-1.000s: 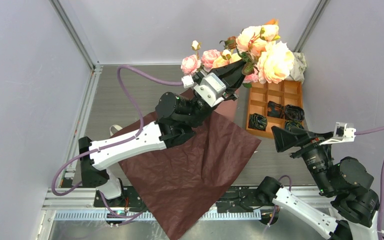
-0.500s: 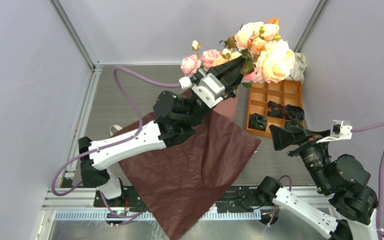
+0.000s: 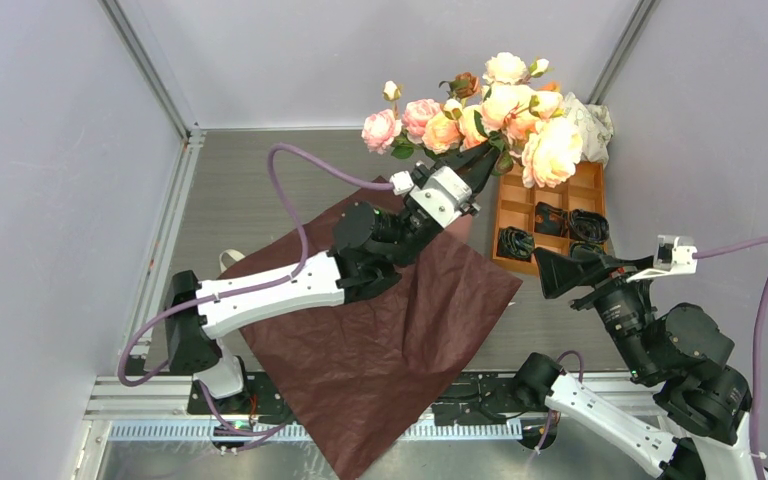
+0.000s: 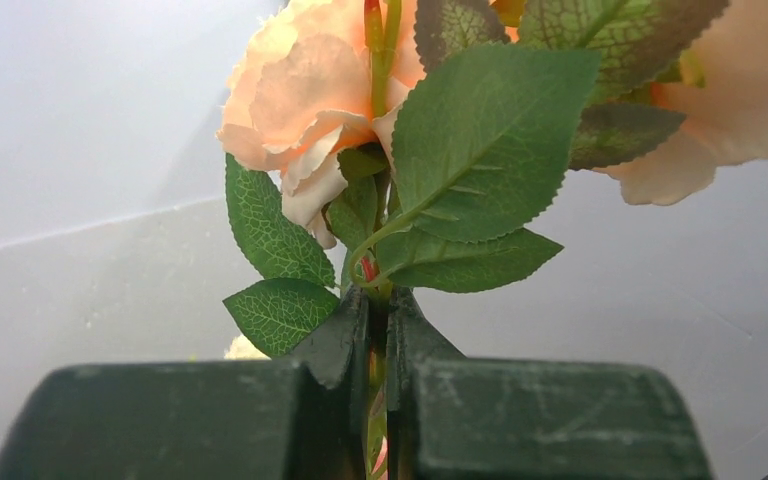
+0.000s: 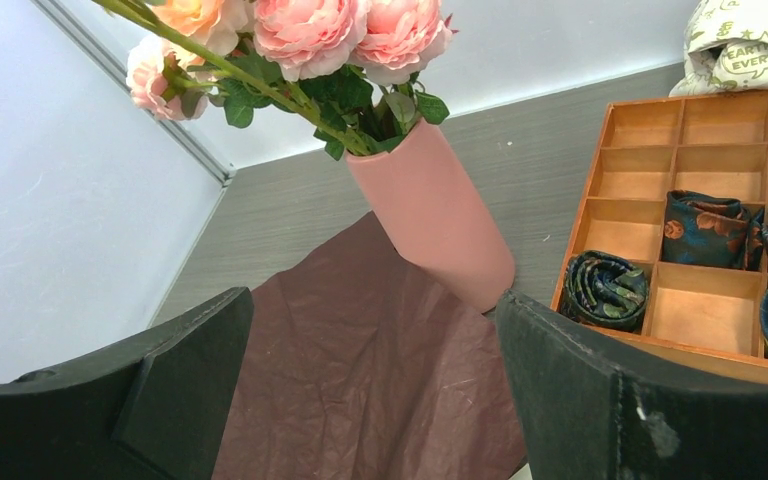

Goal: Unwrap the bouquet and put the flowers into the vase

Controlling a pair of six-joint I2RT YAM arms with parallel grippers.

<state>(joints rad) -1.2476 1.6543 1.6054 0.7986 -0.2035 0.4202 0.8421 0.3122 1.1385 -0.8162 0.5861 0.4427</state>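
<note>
- My left gripper [image 4: 378,310] is clamped on the stems of the flowers [image 4: 310,90] just under the leaves, jaws almost touching
- In the top view the heads fan out above that gripper at upper centre
- Below them the vase [image 5: 430,215] stands at the far edge of the paper [image 3: 390,330], and some stems run into its mouth
- As I judge it, the step is seating the bunch: I'd keep the stems in line with the tube, lower slowly, and release only once the leaves reach the rim, since the heavy heads could tip the vase
- My right gripper [image 3: 545,275] hangs spread wide and empty at right, near the tray [image 3: 525,200]; it could steady the vase
- The top view hides most of the vase behind my left arm, so only the right wrist shows its mouth; the left wrist shows the grip closest
</note>
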